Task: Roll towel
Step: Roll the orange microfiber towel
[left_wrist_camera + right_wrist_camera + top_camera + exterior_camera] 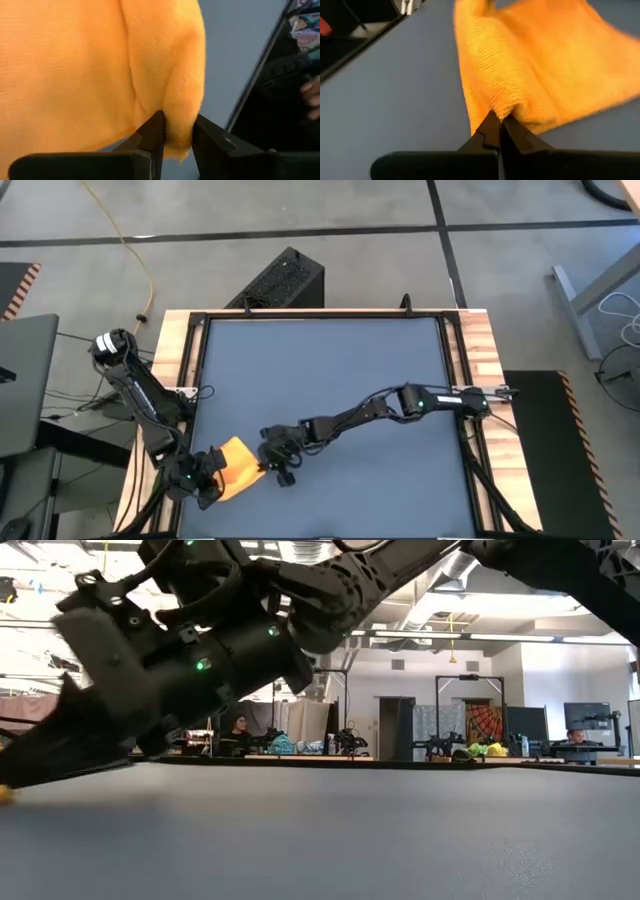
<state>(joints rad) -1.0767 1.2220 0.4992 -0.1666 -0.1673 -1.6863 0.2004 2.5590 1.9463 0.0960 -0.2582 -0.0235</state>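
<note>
i see the towel (pixel 238 467) bunched at about seven o'clock on the tabletop (pixel 330 380), near its front-left corner. my left gripper (pixel 177 135) sits at the towel's seven o'clock side, jaws narrow with a fold of cloth between its fingers (pixel 152 132). my right gripper (pixel 501 125), at the towel's three o'clock side, is pinched tight on the towel's rolled edge.

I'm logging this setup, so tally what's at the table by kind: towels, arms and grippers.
Towel: 1, yellow-orange
Arms: 2, dark
Grippers: 2, left gripper and right gripper, both at the towel
Total: 5
</note>
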